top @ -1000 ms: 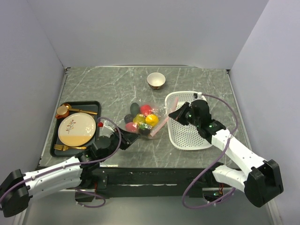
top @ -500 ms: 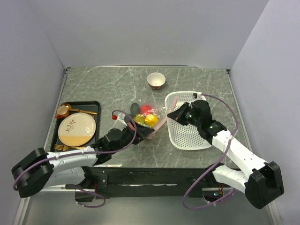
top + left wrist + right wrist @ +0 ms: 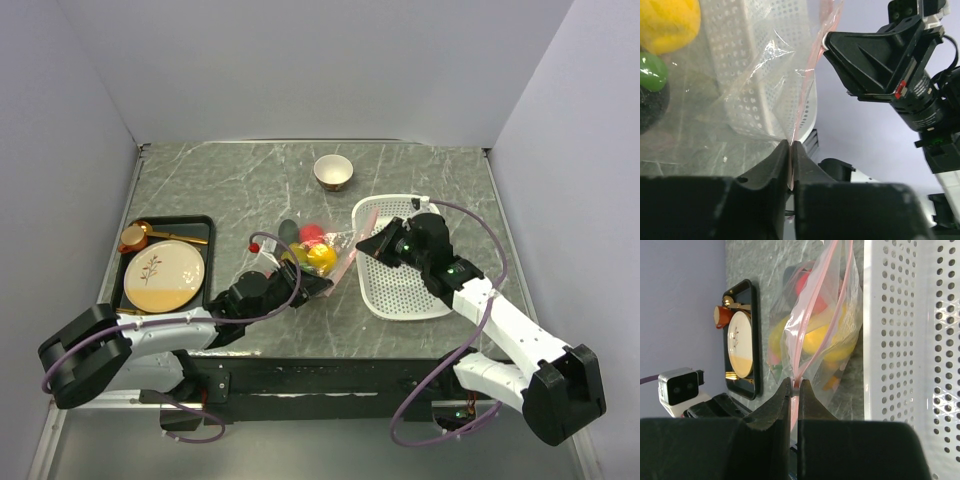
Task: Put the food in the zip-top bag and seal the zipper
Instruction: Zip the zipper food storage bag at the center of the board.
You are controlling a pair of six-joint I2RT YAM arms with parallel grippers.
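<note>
Showing the food (image 3: pixel 321 256) already inside the zip-top bag (image 3: pixel 337 243), which lies mid-table just left of the basket (image 3: pixel 405 292), with the left gripper (image 3: pixel 791 145) and right gripper (image 3: pixel 794 385) each pinched tight on the zipper (image 3: pixel 348 262), whose pink tracks gape beyond the right gripper, unsealed.

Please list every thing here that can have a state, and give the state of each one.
left gripper, shut on the zipper
right gripper, shut on the zipper
zipper, strips parted, not sealed
zip-top bag, held between both grippers
food, inside the bag
basket, no food in it
</note>
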